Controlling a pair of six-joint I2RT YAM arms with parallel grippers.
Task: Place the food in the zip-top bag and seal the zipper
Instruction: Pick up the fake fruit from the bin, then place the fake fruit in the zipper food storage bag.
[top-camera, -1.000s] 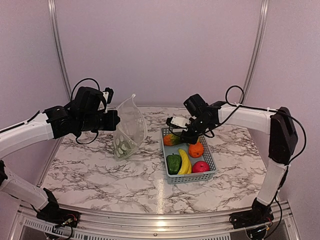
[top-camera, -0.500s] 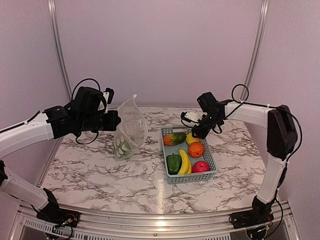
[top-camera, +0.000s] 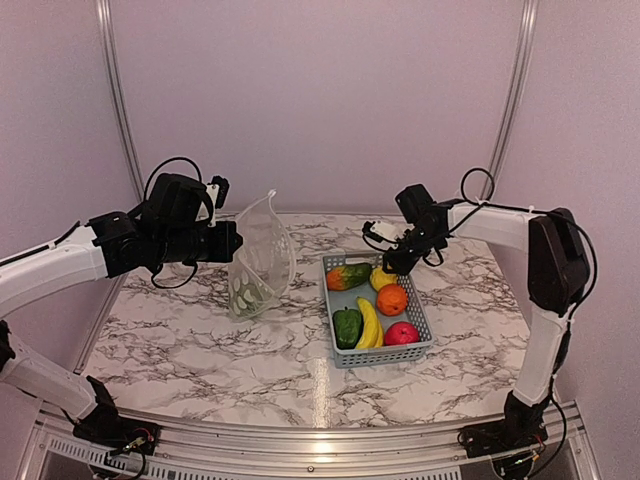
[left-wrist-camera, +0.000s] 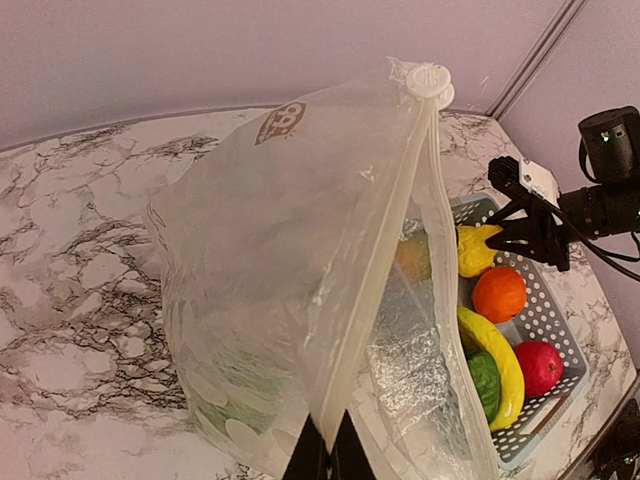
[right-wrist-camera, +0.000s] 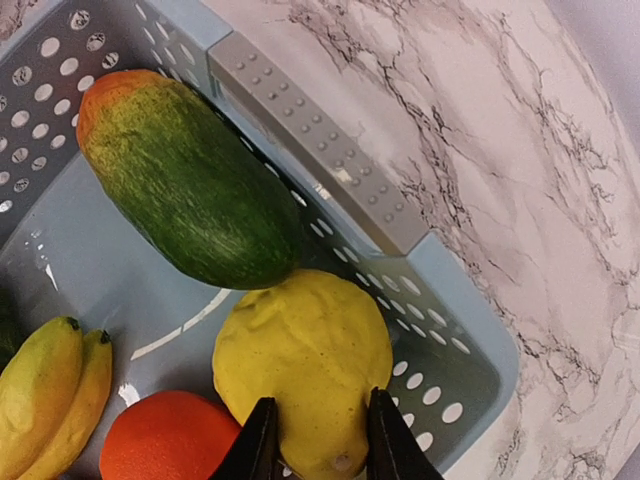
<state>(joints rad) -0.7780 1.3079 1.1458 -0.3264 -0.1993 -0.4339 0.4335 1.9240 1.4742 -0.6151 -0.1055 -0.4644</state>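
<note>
Pinching the bag (left-wrist-camera: 270, 260) at its mouth, the left gripper (left-wrist-camera: 325, 455) holds it up, zipper (left-wrist-camera: 385, 250) unsealed. The right gripper (right-wrist-camera: 322, 445) grips the yellow piece (right-wrist-camera: 300, 350). All food (top-camera: 370, 322) lies in the basket (right-wrist-camera: 300, 130), so bagging and sealing remain.

White tube links (top-camera: 50, 265), blk joint housings (top-camera: 175, 205), looped blk cables (top-camera: 172, 159), blk left end effector (left-wrist-camera: 326, 455), white cam block (top-camera: 384, 232)
</note>
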